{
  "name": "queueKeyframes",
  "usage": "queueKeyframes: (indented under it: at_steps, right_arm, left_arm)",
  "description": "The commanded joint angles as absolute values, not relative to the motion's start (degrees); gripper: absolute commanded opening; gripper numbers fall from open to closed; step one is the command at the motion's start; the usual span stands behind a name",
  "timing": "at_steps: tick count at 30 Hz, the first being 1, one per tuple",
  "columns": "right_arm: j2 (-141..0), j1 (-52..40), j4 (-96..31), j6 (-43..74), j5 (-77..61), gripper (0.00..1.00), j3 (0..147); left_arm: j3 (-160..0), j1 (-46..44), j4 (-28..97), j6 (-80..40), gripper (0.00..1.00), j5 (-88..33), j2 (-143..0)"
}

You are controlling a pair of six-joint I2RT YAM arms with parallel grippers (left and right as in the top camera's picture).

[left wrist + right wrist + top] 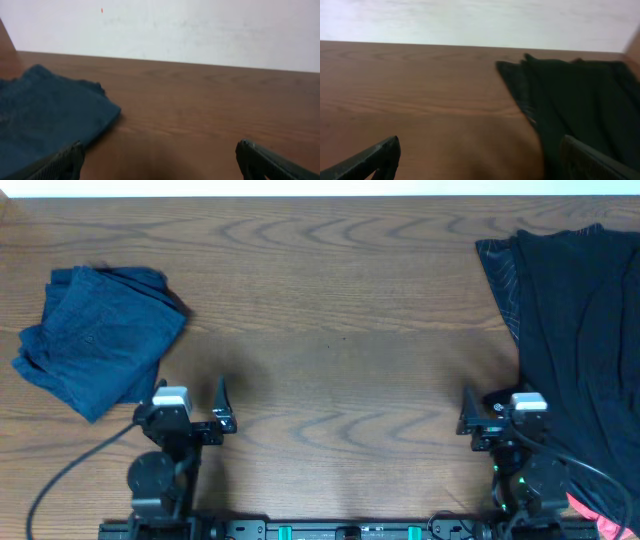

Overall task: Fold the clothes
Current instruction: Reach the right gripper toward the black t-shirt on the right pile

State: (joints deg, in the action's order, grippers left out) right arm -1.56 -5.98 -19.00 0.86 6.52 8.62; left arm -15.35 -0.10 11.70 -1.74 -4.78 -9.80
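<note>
The clothes lie in two places on the wooden table [340,330]. A dark blue garment [100,340] [45,115] sits folded and rumpled at the left. A plain black garment [580,330] [580,100] is spread at the right, with a patterned black one [500,275] [517,85] peeking from under its left edge. My left gripper [190,398] [160,152] stands open near the front edge, just right of the blue garment's near corner, holding nothing. My right gripper [498,408] [480,152] is open too. Its right finger [590,160] is at the black garment's edge.
A bit of pink-red fabric [600,522] shows at the bottom right corner beside the right arm's base. A pale wall [200,30] rises behind the table's far edge. Bare wood lies between the two grippers.
</note>
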Motion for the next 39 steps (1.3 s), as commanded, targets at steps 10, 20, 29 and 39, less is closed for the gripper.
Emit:
queueKeyframes:
  at_steps: [10, 20, 29, 39]
  right_arm:
    - [-22.52, -4.99, -32.97, 4.23, 13.54, 0.99, 26.52]
    - [-46.54, -3.86, -35.57, 4.38, 11.51, 0.99, 34.63]
    - [-63.90, -0.36, -35.77, 6.42, 18.48, 0.99, 34.57]
    - [-78.00, -0.27, -33.95, 6.42, 21.45, 0.99, 34.57]
  left_arm:
    - [-43.75, 0.03, 37.04, -3.75, 0.98, -6.90, -36.91]
    - [-48.66, 0.03, 47.90, -3.77, 0.98, -6.92, -44.51]
    - [-48.66, 0.05, 48.18, -3.75, 0.98, -6.90, -44.56]
    - [-48.66, 0.03, 48.18, -3.75, 0.98, -6.90, -44.53]
